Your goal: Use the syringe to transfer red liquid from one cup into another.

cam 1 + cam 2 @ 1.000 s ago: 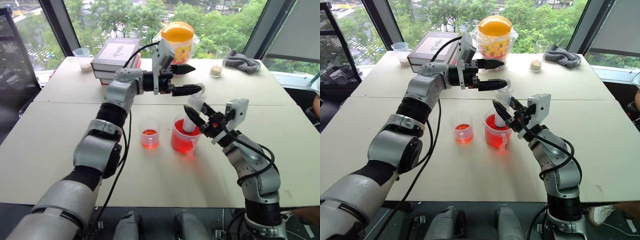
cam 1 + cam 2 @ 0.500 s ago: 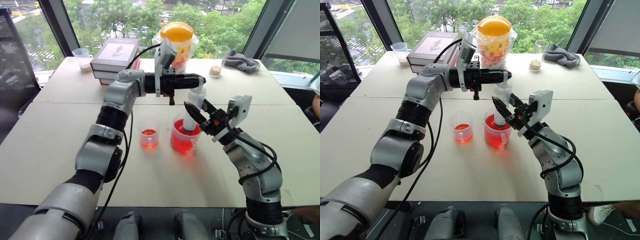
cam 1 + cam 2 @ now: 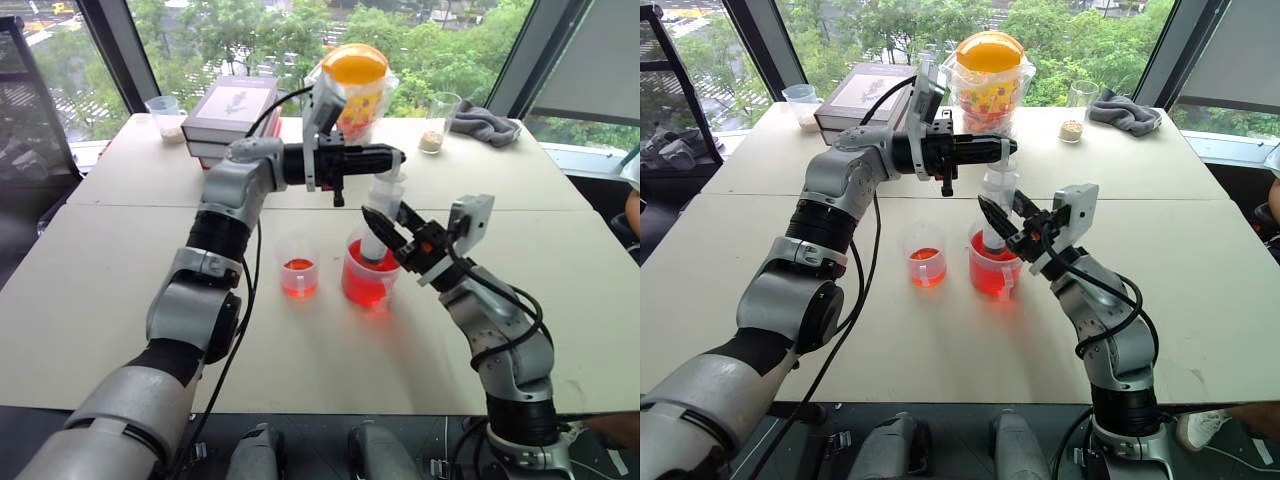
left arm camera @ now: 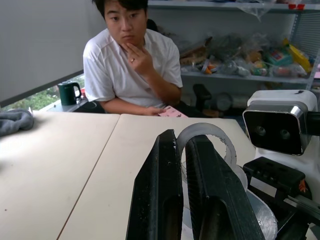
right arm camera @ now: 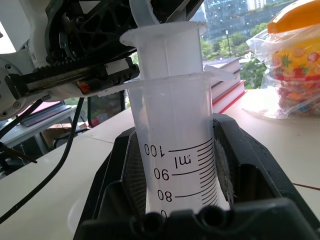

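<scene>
The syringe [image 3: 379, 222] stands upright with its lower end inside the wide handled cup [image 3: 364, 283], which holds red liquid [image 3: 362, 288]. My right gripper [image 3: 386, 224] is shut on the syringe's clear barrel [image 5: 176, 150], one finger [image 5: 122, 172] on each side. From the left, my left gripper [image 3: 396, 157] reaches across level and is shut on the white plunger ring [image 4: 206, 144] at the syringe's top. The small cup [image 3: 298, 268], red low down, stands just left of the wide cup, with no gripper touching it.
At the table's back are a stack of books [image 3: 232, 108], a bagged jar with an orange lid [image 3: 355, 72], a glass with beige grains [image 3: 438, 124], a grey cloth [image 3: 484, 122] and a small cup [image 3: 165, 116]. A person [image 4: 131, 65] sits at the table's right side.
My left gripper, open around the plunger top a second ago, has shut on the plunger ring. The right gripper and syringe have stayed in the wide cup.
</scene>
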Available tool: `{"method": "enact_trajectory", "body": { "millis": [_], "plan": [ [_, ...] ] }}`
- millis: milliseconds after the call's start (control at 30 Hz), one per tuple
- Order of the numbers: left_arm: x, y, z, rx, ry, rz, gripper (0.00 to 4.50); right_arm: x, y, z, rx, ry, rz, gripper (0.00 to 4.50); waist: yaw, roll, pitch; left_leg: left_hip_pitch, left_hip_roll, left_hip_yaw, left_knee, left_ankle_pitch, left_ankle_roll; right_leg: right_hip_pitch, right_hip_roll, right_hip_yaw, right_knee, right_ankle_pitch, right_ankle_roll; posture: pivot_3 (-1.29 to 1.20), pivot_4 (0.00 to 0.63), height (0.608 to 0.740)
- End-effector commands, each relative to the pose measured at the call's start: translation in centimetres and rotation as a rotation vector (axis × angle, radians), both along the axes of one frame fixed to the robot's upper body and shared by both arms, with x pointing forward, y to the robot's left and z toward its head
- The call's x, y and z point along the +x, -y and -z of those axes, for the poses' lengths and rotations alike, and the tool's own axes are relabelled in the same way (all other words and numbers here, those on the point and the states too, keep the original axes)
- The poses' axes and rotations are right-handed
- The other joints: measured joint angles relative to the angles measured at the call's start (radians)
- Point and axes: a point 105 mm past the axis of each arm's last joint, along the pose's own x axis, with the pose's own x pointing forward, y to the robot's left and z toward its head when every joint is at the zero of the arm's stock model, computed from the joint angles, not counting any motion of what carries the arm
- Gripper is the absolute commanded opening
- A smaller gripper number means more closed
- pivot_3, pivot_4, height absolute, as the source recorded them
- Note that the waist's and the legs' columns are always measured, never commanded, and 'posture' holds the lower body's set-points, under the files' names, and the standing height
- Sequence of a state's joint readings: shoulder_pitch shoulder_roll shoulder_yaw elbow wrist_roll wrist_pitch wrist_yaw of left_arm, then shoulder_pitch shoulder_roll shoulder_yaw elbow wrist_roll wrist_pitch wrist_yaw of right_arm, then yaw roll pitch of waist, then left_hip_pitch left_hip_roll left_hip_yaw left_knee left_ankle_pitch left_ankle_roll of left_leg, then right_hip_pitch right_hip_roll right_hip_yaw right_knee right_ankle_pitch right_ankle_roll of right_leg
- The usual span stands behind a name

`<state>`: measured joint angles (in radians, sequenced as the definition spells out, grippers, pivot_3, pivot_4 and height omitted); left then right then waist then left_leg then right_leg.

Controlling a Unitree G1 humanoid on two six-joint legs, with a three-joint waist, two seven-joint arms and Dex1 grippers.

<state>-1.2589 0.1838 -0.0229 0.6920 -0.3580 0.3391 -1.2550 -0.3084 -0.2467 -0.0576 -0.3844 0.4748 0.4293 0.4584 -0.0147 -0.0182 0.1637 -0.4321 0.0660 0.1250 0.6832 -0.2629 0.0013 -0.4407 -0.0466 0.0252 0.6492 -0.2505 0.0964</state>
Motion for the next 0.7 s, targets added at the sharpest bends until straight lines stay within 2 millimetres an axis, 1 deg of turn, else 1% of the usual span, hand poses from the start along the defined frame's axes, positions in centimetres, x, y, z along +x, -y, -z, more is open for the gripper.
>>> {"method": "enact_trajectory", "body": {
  "millis": [33, 233, 333, 433, 500, 600, 667, 700],
  "plan": [
    [-1.0, -0.3, -5.3, -0.127, 0.152, -0.002, 0.05, -0.3, -1.3, 2.2, -0.019, -0.079, -0.062, 1.55, 0.0, 0.0, 0.0, 0.0, 0.0, 0.0, 0.0, 0.0, 0.0, 0.0, 0.0, 0.0, 0.0, 0.0, 0.0, 0.0, 0.15, 0.74],
    [-0.9, -0.2, -5.3, -0.128, 0.156, -0.003, 0.05, -0.3, -1.1, 2.1, -0.024, -0.073, -0.058, 1.55, 0.0, 0.0, 0.0, 0.0, 0.0, 0.0, 0.0, 0.0, 0.0, 0.0, 0.0, 0.0, 0.0, 0.0, 0.0, 0.0, 0.15, 0.74],
    [-1.0, -0.1, -5.2, -0.125, 0.157, 0.002, 0.05, -0.3, -1.0, 1.7, -0.027, -0.06, -0.052, 1.55, 0.0, 0.0, 0.0, 0.0, 0.0, 0.0, 0.0, 0.0, 0.0, 0.0, 0.0, 0.0, 0.0, 0.0, 0.0, 0.0, 0.15, 0.74],
    [-1.1, -0.1, -4.7, -0.107, 0.15, 0.017, 0.05, -0.5, -0.8, 0.8, -0.035, -0.03, -0.043, 1.55, 0.0, 0.0, 0.0, 0.0, 0.0, 0.0, 0.0, 0.0, 0.0, 0.0, 0.0, 0.0, 0.0, 0.0, 0.0, 0.0, 0.15, 0.74],
    [-1.3, -0.2, -4.2, -0.088, 0.143, 0.034, 0.05, -0.6, -0.6, -0.3, -0.039, 0.005, -0.035, 1.55, 0.0, 0.0, 0.0, 0.0, 0.0, 0.0, 0.0, 0.0, 0.0, 0.0, 0.0, 0.0, 0.0, 0.0, 0.0, 0.0, 0.15, 0.74],
    [-1.3, -0.4, -3.2, -0.057, 0.123, 0.041, 1.02, -0.7, -0.2, -2.2, -0.04, 0.057, -0.017, 1.55, -0.001, 0.0, 0.0, 0.0, 0.0, 0.0, 0.0, 0.0, 0.0, 0.0, 0.0, 0.0, 0.0, 0.0, 0.0, 0.0, 0.15, 0.74],
    [-1.2, -0.5, -2.4, -0.027, 0.119, 0.041, 1.92, -0.8, 0.0, -3.3, -0.041, 0.086, -0.009, 1.55, 0.0, 0.0, 0.0, 0.0, 0.0, 0.0, 0.0, 0.0, 0.0, 0.0, 0.0, 0.0, 0.0, 0.0, 0.0, 0.0, 0.15, 0.74],
    [-1.3, -0.7, -2.0, -0.01, 0.12, 0.043, 2.47, -0.8, 0.1, -3.7, -0.041, 0.096, -0.006, 1.55, -0.001, 0.0, 0.0, 0.0, 0.0, 0.0, 0.0, 0.0, 0.0, 0.0, 0.0, 0.0, 0.0, 0.0, 0.0, 0.0, 0.15, 0.74]
  ]
}}
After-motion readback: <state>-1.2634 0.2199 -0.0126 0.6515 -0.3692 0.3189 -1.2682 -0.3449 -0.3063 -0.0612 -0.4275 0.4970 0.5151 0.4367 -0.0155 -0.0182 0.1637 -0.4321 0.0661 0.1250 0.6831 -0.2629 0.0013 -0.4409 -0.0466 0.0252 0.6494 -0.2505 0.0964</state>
